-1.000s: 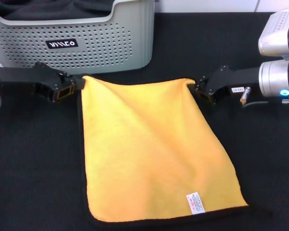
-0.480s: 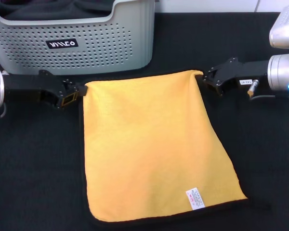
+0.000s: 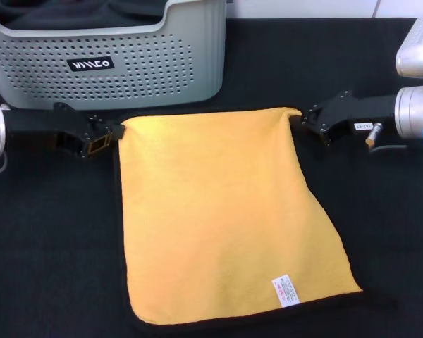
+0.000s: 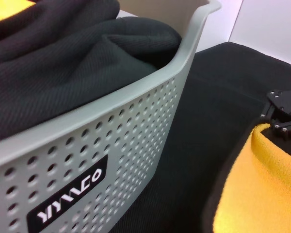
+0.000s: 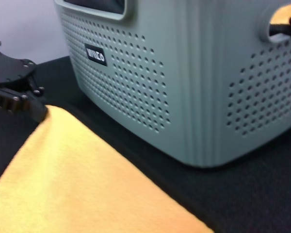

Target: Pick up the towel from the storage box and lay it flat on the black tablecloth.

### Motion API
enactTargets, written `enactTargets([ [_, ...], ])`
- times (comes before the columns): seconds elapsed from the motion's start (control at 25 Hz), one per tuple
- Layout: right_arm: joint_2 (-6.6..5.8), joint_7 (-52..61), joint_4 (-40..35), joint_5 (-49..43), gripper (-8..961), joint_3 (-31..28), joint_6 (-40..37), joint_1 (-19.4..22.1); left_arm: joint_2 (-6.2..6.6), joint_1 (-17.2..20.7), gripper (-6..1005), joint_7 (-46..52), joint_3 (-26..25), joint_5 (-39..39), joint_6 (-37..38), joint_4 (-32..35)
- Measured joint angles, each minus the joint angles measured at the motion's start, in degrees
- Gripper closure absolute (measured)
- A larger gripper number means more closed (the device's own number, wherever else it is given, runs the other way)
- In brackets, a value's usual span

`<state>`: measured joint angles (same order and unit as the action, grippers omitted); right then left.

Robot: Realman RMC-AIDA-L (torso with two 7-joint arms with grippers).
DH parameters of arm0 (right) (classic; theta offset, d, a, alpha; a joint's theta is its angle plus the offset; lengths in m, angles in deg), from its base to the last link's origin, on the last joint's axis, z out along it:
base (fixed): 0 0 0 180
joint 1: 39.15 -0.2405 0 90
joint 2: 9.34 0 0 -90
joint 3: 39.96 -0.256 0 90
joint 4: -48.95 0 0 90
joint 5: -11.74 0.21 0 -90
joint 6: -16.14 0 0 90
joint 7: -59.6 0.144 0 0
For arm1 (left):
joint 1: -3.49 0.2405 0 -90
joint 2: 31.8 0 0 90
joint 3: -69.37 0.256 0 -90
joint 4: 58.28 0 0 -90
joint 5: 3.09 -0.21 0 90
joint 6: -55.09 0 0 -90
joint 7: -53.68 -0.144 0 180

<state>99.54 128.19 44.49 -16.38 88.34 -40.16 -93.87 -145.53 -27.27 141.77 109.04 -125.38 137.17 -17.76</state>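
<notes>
The yellow-orange towel (image 3: 218, 211) lies spread on the black tablecloth (image 3: 49, 239) in front of the storage box (image 3: 127, 63). Its black edging shows, and its white care label (image 3: 285, 290) is near the front right corner. My left gripper (image 3: 111, 135) is shut on the towel's far left corner, low over the cloth. My right gripper (image 3: 301, 124) is shut on the far right corner. The top edge is pulled straight between them. The left wrist view shows the towel (image 4: 262, 189) and the right gripper (image 4: 281, 114). The right wrist view shows the towel (image 5: 77, 179) and the left gripper (image 5: 17, 92).
The light grey perforated box stands at the back left, close behind the towel's top edge, and shows in both wrist views (image 4: 136, 126) (image 5: 184, 73). A dark cloth bundle (image 4: 63, 63) lies inside it. Black tablecloth extends on both sides of the towel.
The right gripper has moved outward. The towel's top edge has been stretched straight and its folds have flattened.
</notes>
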Motion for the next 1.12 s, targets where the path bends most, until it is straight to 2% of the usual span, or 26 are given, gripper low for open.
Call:
enactTargets([
  [0.16,-0.39,-0.01,-0.34,0.39,941,-1.68,0.63,0.75,-0.37,0.86,957,0.46,-0.4,0.36,-0.8,0.48],
  [0.36,-1.67,-0.21,-0.8,0.33,865,-4.09,0.79,2.43,-0.99,1.92,908,0.12,-0.61,0.68,-2.74,1.27],
  [0.44,-2.25,-0.48,-0.84,0.36,789,-5.09,0.67,3.04,-0.9,2.09,889,-0.12,-1.04,0.72,-2.72,1.31],
  [0.56,-3.84,-0.76,-2.31,0.21,674,-7.34,-1.73,5.33,-0.54,2.3,765,-0.86,-2.47,1.41,-1.14,1.38],
  [0.6,-4.37,-0.8,-3.03,0.23,591,-7.48,-2.83,6.03,-0.39,2.51,723,-1.36,-2.86,1.98,-0.13,1.39],
  [0.68,-6.18,-1.93,-6.33,0.41,424,-7.73,-8.63,9.25,0.17,3.72,643,-3.2,-3.32,5.7,4.0,1.24],
  [0.76,-7.2,-5.91,-9.95,0.14,382,-8.32,-16.29,13.01,0.51,4.75,566,-4.67,-3.36,9.07,8.06,1.06],
  [0.8,-7.2,-9.63,-12.18,-0.21,360,-8.94,-20.51,15.3,0.63,5.37,527,-6.17,-3.38,11.26,11.39,0.92],
  [0.88,-6.29,-15.79,-15.47,-1.11,318,-10.58,-26.63,19.62,0.65,6.22,450,-10.73,-3.3,13.98,18.59,-0.03],
  [0.92,-5.26,-18.1,-17.2,-1.77,297,-12.03,-28.6,21.96,0.71,6.43,445,-14.33,-3.08,15.02,26.19,-1.35],
  [0.96,-3.99,-19.21,-18.58,-2.81,276,-13.69,-30.04,24.22,0.71,6.43,440,-14.33,-3.08,15.02,26.19,-1.35],
  [1.04,-1.5,-20.54,-21.03,-5.54,233,-17.23,-32.26,27.29,0.91,6.29,429,-15.51,-2.59,15.12,32.14,-2.34],
  [1.12,1.19,-21.19,-23.43,-9.71,191,-21.33,-33.34,29.58,1.12,6.33,419,-16.65,-1.36,15.28,34.54,-3.06],
])
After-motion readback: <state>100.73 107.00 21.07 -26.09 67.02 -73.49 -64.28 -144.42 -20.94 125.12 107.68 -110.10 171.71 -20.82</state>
